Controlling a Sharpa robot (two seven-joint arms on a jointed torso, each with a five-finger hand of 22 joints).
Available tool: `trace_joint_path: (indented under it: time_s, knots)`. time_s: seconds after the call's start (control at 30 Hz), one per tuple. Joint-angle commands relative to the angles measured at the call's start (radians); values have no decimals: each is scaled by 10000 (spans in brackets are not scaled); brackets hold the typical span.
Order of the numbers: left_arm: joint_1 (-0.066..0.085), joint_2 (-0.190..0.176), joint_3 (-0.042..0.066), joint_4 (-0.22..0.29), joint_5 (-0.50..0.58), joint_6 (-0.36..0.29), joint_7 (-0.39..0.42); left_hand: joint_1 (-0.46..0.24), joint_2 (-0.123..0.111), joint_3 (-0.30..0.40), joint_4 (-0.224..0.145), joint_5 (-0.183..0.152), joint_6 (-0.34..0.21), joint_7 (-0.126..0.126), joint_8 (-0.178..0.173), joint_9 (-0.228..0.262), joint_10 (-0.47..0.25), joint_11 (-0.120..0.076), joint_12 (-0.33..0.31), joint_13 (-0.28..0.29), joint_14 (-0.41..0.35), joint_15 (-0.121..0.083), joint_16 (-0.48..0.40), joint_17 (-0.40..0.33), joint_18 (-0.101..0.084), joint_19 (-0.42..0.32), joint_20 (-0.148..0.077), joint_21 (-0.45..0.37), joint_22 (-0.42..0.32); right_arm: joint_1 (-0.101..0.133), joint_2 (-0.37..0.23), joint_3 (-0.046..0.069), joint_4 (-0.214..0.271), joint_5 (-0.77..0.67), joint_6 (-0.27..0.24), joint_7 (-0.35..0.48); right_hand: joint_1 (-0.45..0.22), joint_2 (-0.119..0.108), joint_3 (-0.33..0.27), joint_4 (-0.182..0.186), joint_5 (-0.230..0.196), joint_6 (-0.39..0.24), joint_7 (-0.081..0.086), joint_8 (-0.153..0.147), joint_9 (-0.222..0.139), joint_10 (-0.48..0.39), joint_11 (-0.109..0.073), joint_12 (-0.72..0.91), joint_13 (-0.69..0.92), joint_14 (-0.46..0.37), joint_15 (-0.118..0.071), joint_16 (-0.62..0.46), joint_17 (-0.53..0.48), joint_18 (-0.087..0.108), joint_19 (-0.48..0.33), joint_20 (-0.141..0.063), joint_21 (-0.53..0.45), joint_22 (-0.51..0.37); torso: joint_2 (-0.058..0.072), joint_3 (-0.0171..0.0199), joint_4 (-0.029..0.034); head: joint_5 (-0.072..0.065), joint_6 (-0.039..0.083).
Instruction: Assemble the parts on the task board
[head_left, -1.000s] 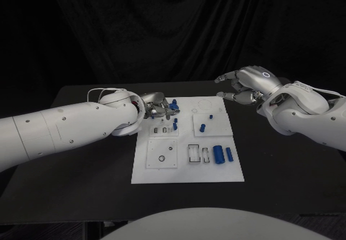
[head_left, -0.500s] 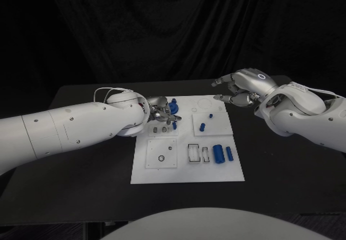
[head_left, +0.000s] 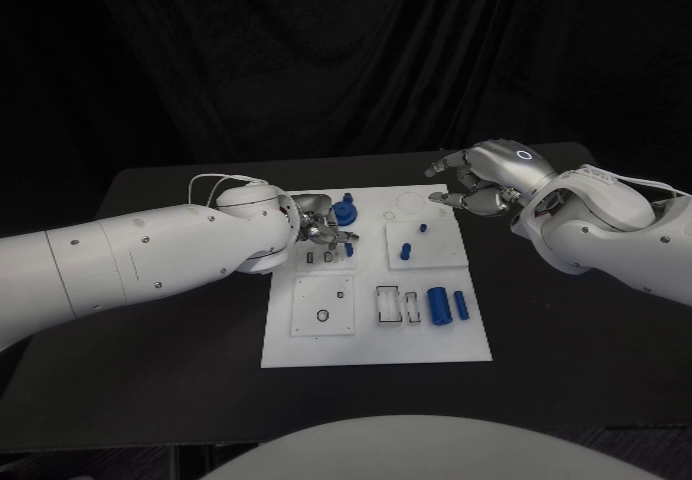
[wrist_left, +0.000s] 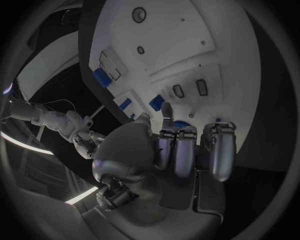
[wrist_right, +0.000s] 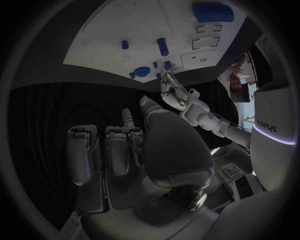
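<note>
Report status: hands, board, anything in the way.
Left hand over task board by blue parts, grip unclear. Right hand hovers off the far corner, empty. Nothing blocking.

Left hand (wrist_left: 181, 150) fingers curled over task board (wrist_left: 187, 35) edge, blue parts (wrist_left: 102, 76) beyond; right hand (wrist_left: 84, 142) opposite.

dim, dark backdrop; wrist views fisheye-warped.

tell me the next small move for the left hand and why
Probably ease the left hand down onto the blue part at the task board's far edge and close on it: its fingers hover beside that part holding nothing, while the right hand stays off the board.
</note>
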Motion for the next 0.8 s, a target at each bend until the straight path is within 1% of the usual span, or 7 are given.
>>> trace_joint_path:
  time_s: [0.03,0.07,0.13,0.23,0.27,0.47,0.8]
  knots:
    - [8,41,10,2,-183,74,-111,-116,5,-54,-7,11,-72,-39,-3,23,1018,-64,18,2611,1038,-71,26,2630,-168,-40,-72,-73,1074,-23,20,8,-11,-17,170,-214,-42,33,3,61,41,66,4,39,-12,1061,62,27,2634,1046,89,29,2634,-158,1037,73,34,2635,62,18,-5,18,0]
    - [8,46,10,-4,-186,73,-97,-119,12,-52,-8,26,-99,-35,-27,44,1018,-62,18,2611,1038,-72,26,2630,-165,-51,-74,-83,1061,-23,27,8,-19,-17,183,-218,-42,33,3,61,41,66,4,39,-12,1061,62,27,2634,1046,89,29,2634,-158,1037,73,34,2635,62,17,-12,29,0]
    - [6,61,10,-21,-192,66,-57,-116,19,-47,-12,52,-126,-32,-57,66,1018,-60,18,2611,1038,-71,26,2630,-162,-60,-76,-91,1051,-23,46,8,-39,-17,214,-227,-51,37,2,65,45,76,6,40,-14,1061,64,27,2634,1046,91,29,2634,-158,1037,76,34,2635,63,13,3,11,0]
    - [2,91,9,-65,-197,47,0,-93,34,-26,-25,139,-168,-23,-140,101,1018,-55,18,2611,1038,-68,26,2630,-158,-73,-77,-108,1037,-23,60,8,-57,-17,246,-238,-56,39,0,67,46,82,7,41,-14,1061,65,27,2634,1046,92,29,2634,-158,1037,77,34,2635,79,19,10,-1,0]
    - [0,101,9,-85,-198,41,18,-84,38,-19,-26,169,-177,-20,-174,105,1018,-52,18,2611,1038,-67,26,2630,-152,-92,-77,-123,1016,-23,63,8,-62,-17,255,-242,-61,42,-1,69,47,88,8,41,-15,1061,67,27,2634,1046,94,29,2634,-158,1037,79,34,2635,68,23,9,-10,0]
    - [-6,148,9,-181,-200,-1,130,-66,52,1,-27,249,-186,-10,-275,108,1018,-44,18,2611,1038,-61,26,2630,-143,-124,-74,-152,981,-23,82,8,-96,-17,319,-277,-72,47,-2,74,50,97,11,42,-18,1061,68,27,2634,1046,96,29,2634,-158,1037,82,34,2635,37,12,5,-56,0]
    - [-11,203,9,-223,-201,-34,357,33,66,71,-50,449,-129,-3,-470,111,1018,-35,18,2611,1038,-52,26,2630,-133,-158,-66,-195,948,-23,111,8,-137,-17,464,-369,-82,54,-3,77,52,108,15,41,-21,1061,71,27,2634,1046,99,29,2634,-158,1037,85,34,2635,32,-9,-31,8,0]
